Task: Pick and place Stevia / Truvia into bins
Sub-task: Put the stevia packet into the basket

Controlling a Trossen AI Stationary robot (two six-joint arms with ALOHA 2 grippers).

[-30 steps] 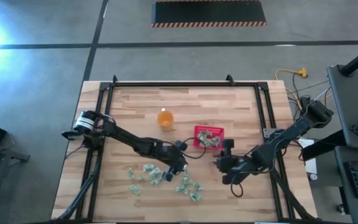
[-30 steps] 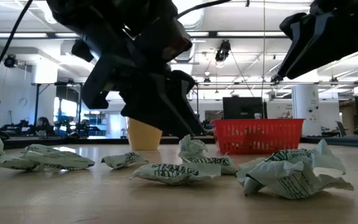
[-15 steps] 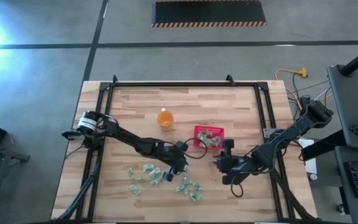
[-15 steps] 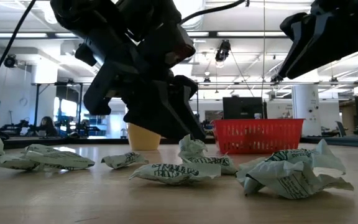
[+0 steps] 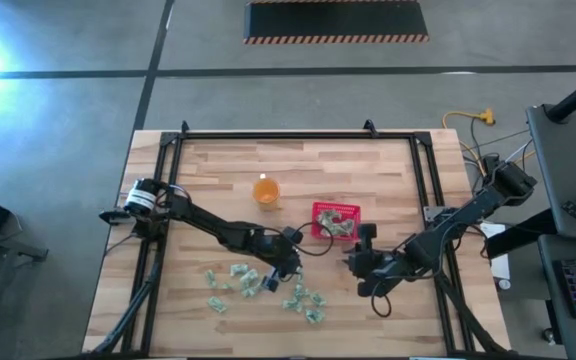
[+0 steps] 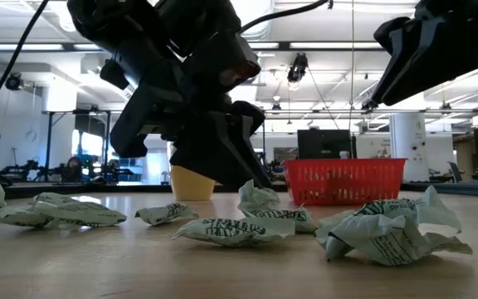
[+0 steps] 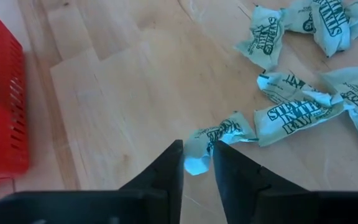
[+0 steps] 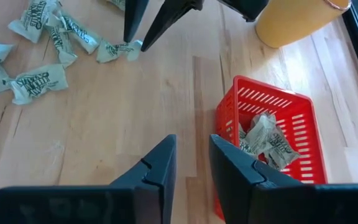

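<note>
Several crumpled green-and-white Stevia packets [image 5: 258, 283] lie scattered on the wood near the table's near edge. My left gripper [image 5: 295, 272] is down at the right end of that scatter, shut on one packet [image 7: 225, 129]. The red basket [image 5: 336, 222] stands just beyond it, toward the far edge, with a few packets [image 8: 266, 140] inside. My right gripper [image 5: 356, 262] hovers open and holds nothing, to the right of the left one and near the basket's near side [image 8: 272, 99]. My left gripper [image 7: 197, 152] pinches one Stevia packet by its crumpled end [image 7: 196, 163] between the two fingers. The fingers [image 8: 135, 28] slant down onto it from above. The rest of the packet [image 8: 117, 51] lies flat on the table.
A translucent orange cup [image 5: 266, 190] stands to the left of the basket and farther back. Loose packets [image 7: 291, 118] lie close beside the held one. A black frame [image 5: 298, 135] runs round the tabletop. Bare wood lies between the packets and the basket.
My left arm has shifted slightly over the packets. The packets, the basket and my right arm have kept still.
</note>
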